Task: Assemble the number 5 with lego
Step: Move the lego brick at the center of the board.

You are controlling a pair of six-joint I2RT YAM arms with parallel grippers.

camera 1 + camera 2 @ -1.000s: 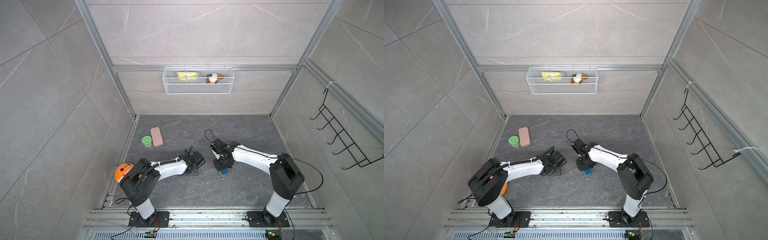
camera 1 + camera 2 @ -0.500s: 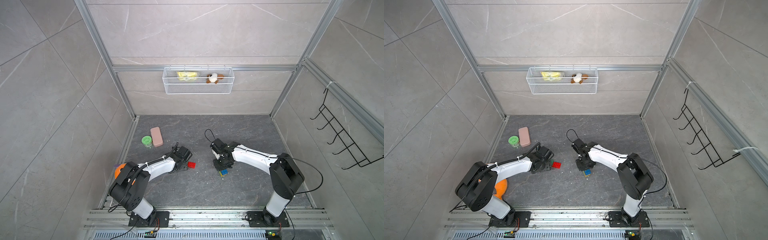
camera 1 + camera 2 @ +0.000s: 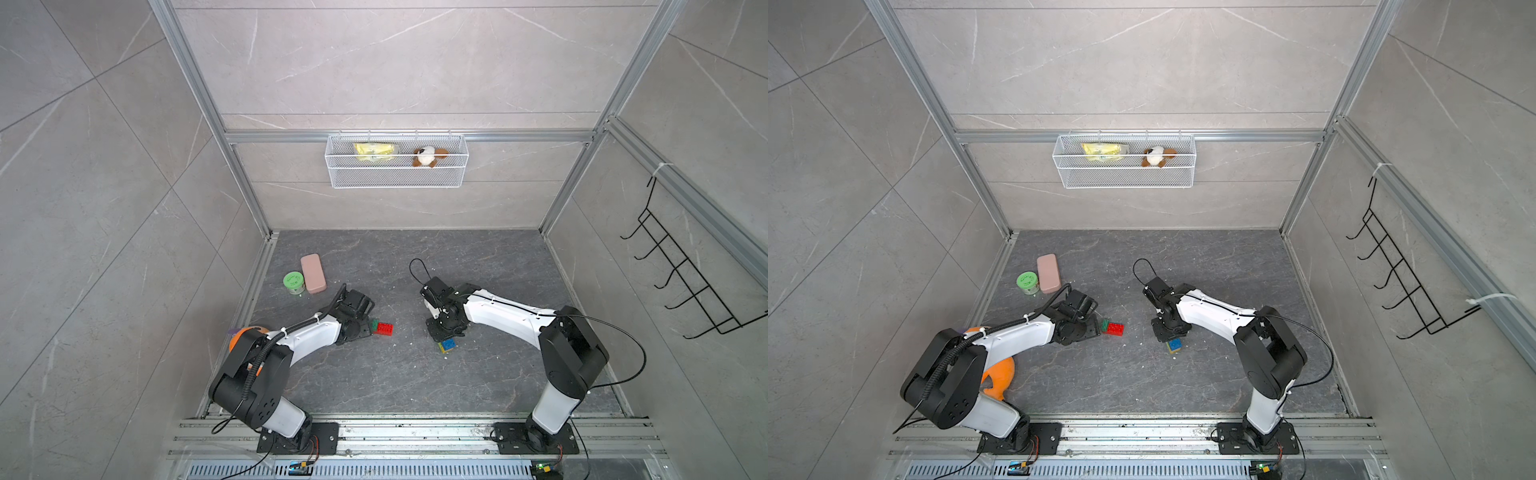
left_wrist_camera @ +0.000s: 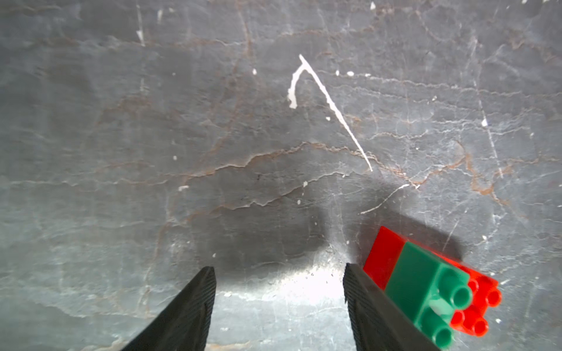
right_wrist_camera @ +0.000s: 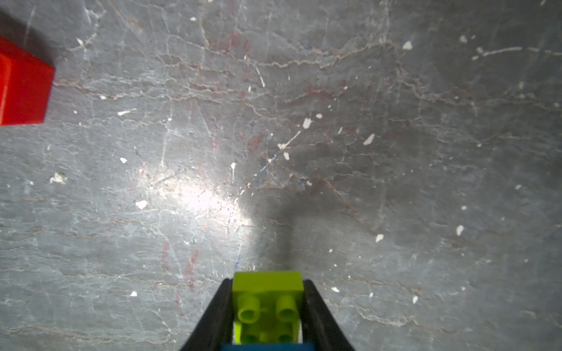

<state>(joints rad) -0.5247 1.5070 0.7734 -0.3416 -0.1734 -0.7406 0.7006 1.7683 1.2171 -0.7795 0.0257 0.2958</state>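
Two brick clusters lay on the dark grey stone-patterned floor (image 3: 374, 386), both in the lower middle of the frame in both top views. Left of centre, the long red studded plastic brick (image 3: 384, 328) was joined to the shorter dark-green studded plastic brick (image 3: 374, 323). The left wrist view showed this pair with its studs facing up. You had the left gripper (image 4: 278, 270) with its ribbed black fingers (image 4: 188, 307) spread wide and nothing between them, one finger just beside the joined pair. Right of centre, you held the right gripper (image 5: 267, 282) with its fingers narrow, clamped on two opposite sides of the lime-green studded plastic brick (image 5: 267, 304). A blue studded plastic brick (image 5: 267, 346) was attached to it. You could not tell whether this stack touched the floor.
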